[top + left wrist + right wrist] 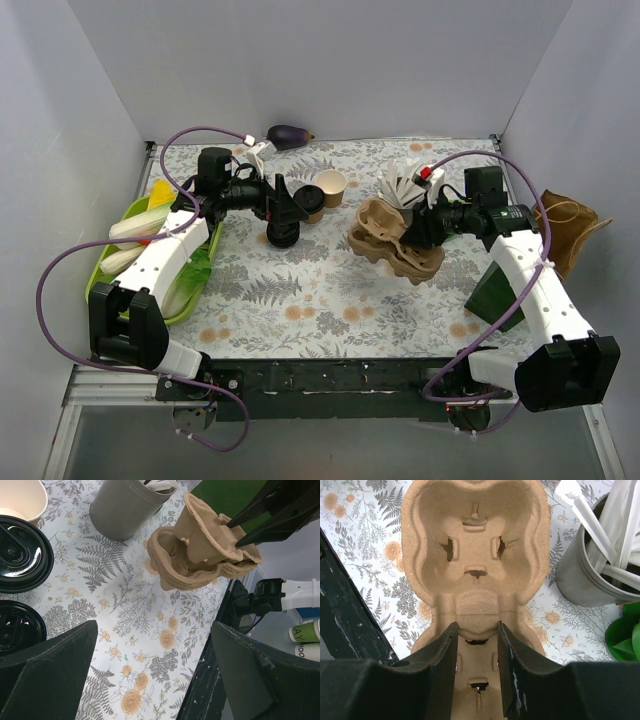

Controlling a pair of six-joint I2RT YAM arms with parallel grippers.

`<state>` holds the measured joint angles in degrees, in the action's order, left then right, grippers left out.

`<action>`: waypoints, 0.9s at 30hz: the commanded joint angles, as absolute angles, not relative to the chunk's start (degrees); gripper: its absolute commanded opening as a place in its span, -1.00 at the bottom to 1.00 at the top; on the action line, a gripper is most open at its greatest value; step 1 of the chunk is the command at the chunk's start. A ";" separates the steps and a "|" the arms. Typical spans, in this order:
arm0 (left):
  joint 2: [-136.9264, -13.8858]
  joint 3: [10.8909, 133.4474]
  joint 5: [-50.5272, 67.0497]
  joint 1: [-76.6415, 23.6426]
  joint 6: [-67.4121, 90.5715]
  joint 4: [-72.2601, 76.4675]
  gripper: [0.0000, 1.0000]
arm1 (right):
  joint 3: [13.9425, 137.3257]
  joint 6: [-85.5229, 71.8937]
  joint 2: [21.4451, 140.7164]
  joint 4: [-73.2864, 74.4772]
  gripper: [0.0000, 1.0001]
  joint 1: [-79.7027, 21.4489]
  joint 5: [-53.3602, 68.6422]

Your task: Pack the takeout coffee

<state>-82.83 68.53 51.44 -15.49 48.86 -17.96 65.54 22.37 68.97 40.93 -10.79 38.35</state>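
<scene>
Top view: the takeout coffee stands lidded on the worktop, just beside a lidless cup. The left hand is next to the coffee, fingers spread wide and empty. The right hand is at the pulp cup carrier.

Left wrist view: the left hand is released. The coffee's lid shows at the left edge, with the loose lids below it.

Right wrist view: the right hand is clenched on the carrier's centre ridge. A grey canister stands to the right.
</scene>
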 commanded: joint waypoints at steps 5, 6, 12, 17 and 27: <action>-81.83 70.40 51.77 -15.29 48.43 -18.10 0.96 | 63.02 21.65 62.67 40.00 -0.78 -7.82 43.06; -81.74 70.23 51.85 -15.29 48.43 -18.02 0.96 | 63.02 20.84 62.23 38.95 -0.77 -7.82 43.07; -82.09 69.96 52.38 -15.29 49.39 -17.05 0.96 | 56.96 31.97 61.44 47.19 -0.78 -7.91 40.80; -81.48 69.17 52.21 -15.29 49.22 -16.88 0.96 | 53.35 41.22 59.77 49.75 -0.78 -7.82 34.71; -80.95 68.64 52.03 -15.21 49.48 -16.61 0.96 | 54.49 41.84 63.54 51.24 -0.39 -7.82 36.56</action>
<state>-82.91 68.51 51.48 -15.49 49.74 -17.52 53.06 39.29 62.08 50.26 -7.99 36.18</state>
